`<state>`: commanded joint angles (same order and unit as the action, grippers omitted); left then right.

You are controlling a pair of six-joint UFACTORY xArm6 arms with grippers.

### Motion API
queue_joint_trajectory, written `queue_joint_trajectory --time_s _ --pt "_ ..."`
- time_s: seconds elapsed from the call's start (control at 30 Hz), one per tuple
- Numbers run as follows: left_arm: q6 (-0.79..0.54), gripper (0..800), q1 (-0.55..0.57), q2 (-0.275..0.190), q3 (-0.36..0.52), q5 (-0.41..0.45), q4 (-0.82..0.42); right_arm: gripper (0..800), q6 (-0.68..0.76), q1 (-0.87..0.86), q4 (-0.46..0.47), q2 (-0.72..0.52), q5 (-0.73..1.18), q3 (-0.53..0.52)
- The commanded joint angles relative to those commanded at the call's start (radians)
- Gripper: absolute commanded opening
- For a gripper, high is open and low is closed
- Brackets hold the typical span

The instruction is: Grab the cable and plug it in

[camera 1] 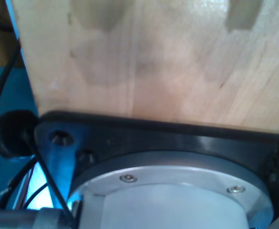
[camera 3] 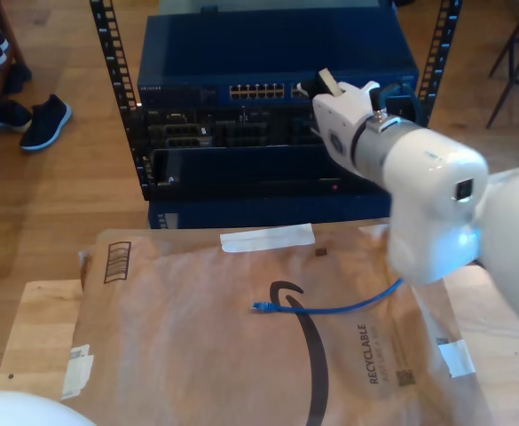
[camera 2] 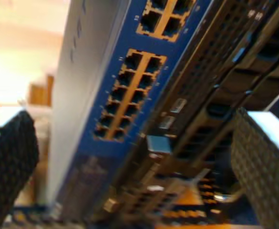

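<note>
Second gripper [camera 2: 134, 157] wide open, empty, facing switch [camera 2: 129, 90] (cable [camera 3: 330, 308] on paper).

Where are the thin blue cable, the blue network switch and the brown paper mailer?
Thin bright blue cable [camera 3: 330, 310], exterior view: middle of its run.
Blue rack-mounted network switch [camera 2: 129, 86], second wrist view: port block on its front face.
Flat brown paper mailer [camera 3: 188, 355], exterior view: bare paper beside the printed logo.

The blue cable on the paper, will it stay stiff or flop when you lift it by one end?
Probably floppy: the cable is thin and lies in a loose curve on the brown paper. It looks light, so its free end would likely drag. The small plug may snag.
</note>
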<state>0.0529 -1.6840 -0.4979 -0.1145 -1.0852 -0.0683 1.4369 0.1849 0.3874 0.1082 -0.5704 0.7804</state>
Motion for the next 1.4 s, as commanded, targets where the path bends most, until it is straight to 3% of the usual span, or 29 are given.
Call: queue_joint_trajectory --time_s 0.1,0.2,0.37,0.47,0.63,0.83,0.97,1.27,1.4 --pt "0.000 799 0.000 0.000 0.002 0.000 0.000 545 0.000 -0.064 0.121 0.002 0.000 0.003" --pt "0.000 799 0.000 0.000 0.002 0.000 0.000 551 0.028 -0.140 0.342 -0.005 0.000 -0.002" --pt "0.000 799 0.000 0.000 0.000 0.000 0.000 595 0.299 -0.241 0.623 -0.041 0.000 0.018" --pt "0.000 799 0.000 0.000 0.002 0.000 0.000 611 0.371 -0.275 0.704 -0.071 0.000 0.008" --pt "0.000 799 0.000 0.000 0.002 0.000 0.000 628 0.371 -0.365 0.710 -0.146 0.000 -0.063" --pt "0.000 799 0.000 0.000 0.000 0.000 0.000 630 0.373 -0.428 0.700 -0.198 0.035 -0.063" --pt "0.000 799 0.000 0.000 0.000 0.000 0.000 671 0.371 -0.440 0.638 -0.219 0.232 -0.012" --pt "0.000 799 0.000 0.000 0.002 0.000 0.000 695 0.358 -0.466 0.552 -0.288 0.609 -0.014" --pt "0.000 799 0.000 0.000 0.000 0.000 0.000 695 0.247 -0.509 0.496 -0.316 0.804 -0.023"
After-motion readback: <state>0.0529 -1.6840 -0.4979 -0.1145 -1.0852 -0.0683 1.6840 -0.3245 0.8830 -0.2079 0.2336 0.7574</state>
